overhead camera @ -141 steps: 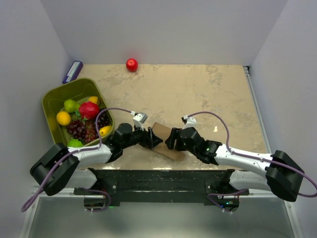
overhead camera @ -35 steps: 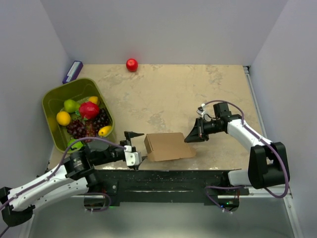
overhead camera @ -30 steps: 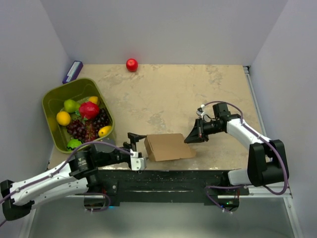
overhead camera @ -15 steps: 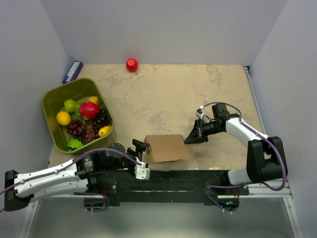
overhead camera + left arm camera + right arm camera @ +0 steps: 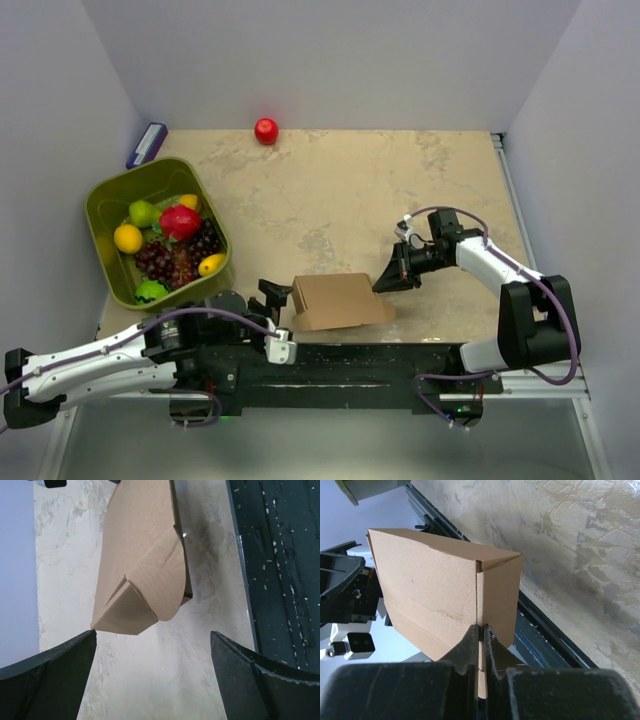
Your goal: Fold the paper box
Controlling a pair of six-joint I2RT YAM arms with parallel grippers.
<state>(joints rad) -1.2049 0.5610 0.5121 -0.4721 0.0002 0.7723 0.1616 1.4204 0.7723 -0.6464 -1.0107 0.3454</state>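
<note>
The paper box (image 5: 338, 299) is a small brown carton held up above the table near its front edge. My right gripper (image 5: 381, 282) is shut on a thin cardboard edge at the box's right end. In the right wrist view the fingers (image 5: 481, 628) pinch that edge of the box (image 5: 430, 587). My left gripper (image 5: 276, 296) stands open just off the box's left end, apart from it. The left wrist view shows the box's (image 5: 142, 565) end flaps, one rounded and one pointed, ahead of the wide-apart left gripper (image 5: 152, 636), with bare table between the fingers.
An olive-green bin (image 5: 102, 198) with several fruits stands at the left. A red apple (image 5: 266, 130) lies at the back edge, and a purple-blue object (image 5: 147, 144) at the back left corner. The black mounting rail (image 5: 330, 358) runs along the near edge, close to the box.
My left arm has drawn back along the front edge, its open gripper now pointing at the box's left end. The right gripper has closed on the box's right end.
</note>
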